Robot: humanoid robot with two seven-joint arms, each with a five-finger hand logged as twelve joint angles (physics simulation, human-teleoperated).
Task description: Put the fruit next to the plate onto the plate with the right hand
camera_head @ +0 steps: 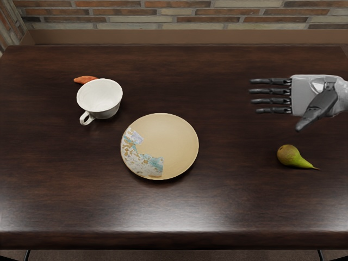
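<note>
While the right hand [302,97] hovers empty, fingers straight and apart, the pear [292,156] lies at 3 o'clock from the plate [174,136], well apart; its rounded body could roll under a clumsy grasp.

Nothing legible anywhere: no words, labels, brands, numbers or signs. Closest to a marking, a mottled blue-and-white patch [139,154] on the lower left of the round tan ceramic plate [169,136], too blurred to make out as lettering.
</note>
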